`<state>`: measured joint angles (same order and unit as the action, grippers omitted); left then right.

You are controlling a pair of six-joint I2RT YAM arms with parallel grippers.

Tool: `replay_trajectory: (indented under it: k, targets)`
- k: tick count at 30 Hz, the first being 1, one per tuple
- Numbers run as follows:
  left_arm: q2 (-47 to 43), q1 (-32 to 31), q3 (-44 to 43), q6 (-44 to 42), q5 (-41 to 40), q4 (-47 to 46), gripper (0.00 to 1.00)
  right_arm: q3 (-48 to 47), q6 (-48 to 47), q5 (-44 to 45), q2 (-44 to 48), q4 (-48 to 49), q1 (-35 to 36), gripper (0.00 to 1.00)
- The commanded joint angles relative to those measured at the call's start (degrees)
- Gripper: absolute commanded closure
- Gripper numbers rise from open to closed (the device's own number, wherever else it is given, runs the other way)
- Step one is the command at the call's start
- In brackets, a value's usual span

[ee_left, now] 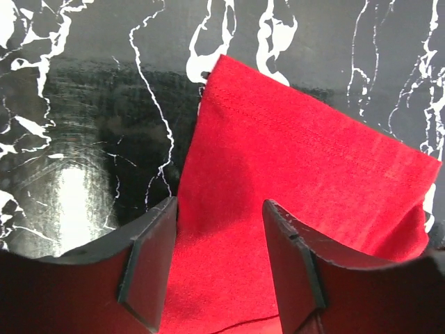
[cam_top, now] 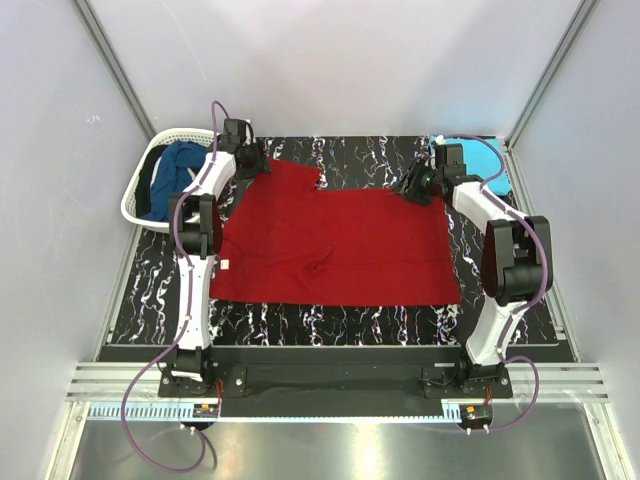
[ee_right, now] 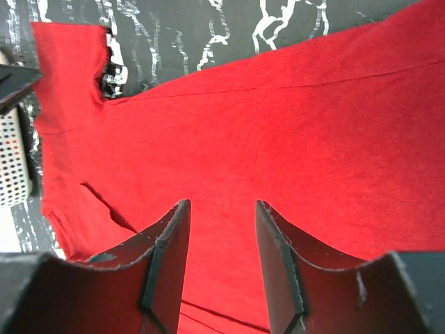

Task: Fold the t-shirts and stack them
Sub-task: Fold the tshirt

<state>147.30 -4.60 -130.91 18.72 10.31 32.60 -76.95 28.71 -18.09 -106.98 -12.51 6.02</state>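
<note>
Left gripper [ee_left: 219,209], right gripper [ee_right: 221,209]: jaws spread, holding nothing, over far corners of red t-shirt [cam_top: 335,245]; I'd pinch both edges level, simultaneously.

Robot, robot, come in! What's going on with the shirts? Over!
Both open: left gripper, right gripper, at far edge of red shirt. It lies spread out. Aside, blue shirt in basket.

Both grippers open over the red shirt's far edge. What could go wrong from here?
1. The left gripper sits over a sleeve corner of the red shirt; a pinch there might lift only the sleeve, skewing the fold.
2. The wrinkle near the shirt's middle could get folded in.
3. The right gripper is close to the turquoise shirt at the far right corner; its arm might drag it.
</note>
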Motion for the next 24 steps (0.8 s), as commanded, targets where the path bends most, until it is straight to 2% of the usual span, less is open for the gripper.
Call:
replay_trajectory:
  k: [1,4,7,8,9,12,14,17,24]
  targets:
    - [0.7,0.2,-2.3,0.7,3.2,-2.0,0.45,-3.5,-1.8,-0.4,-0.8,0.6,-1.4,0.5]
    - [0.7,0.4,-2.2,0.4,4.9,-2.1,0.49,-4.8,-3.9,-0.4,-1.8,-1.2,-4.3,0.48]
    - [0.4,0.7,-2.1,1.1,6.0,-2.9,0.57,-6.9,-7.1,-3.0,-4.1,-3.5,-8.0,0.45]
    - [0.4,0.7,-1.9,1.1,7.4,-3.4,0.62,-7.8,-8.0,-3.7,-5.7,-4.7,-8.8,0.41]
    - [0.2,0.8,-1.6,1.2,8.1,-3.9,0.71,-8.9,-9.1,-4.1,-6.4,-7.4,-9.7,0.41]
    - [-0.9,1.1,-1.1,1.6,9.4,-5.3,0.92,-15.3,-13.7,-0.9,-9.6,-12.9,-10.3,0.43]
    - [-1.8,1.3,-0.8,2.3,11.4,-7.1,0.98,-17.8,-16.7,0.6,-12.2,-14.5,-10.5,0.47]
    - [-2.5,1.4,-0.4,3.2,12.6,-8.6,1.0,-21.4,-18.9,1.6,-14.7,-14.7,-11.1,0.51]
    - [-3.5,2.1,2.6,6.1,15.4,-11.8,1.0,-27.3,-24.1,3.8,-19.3,-14.9,-11.5,0.5]
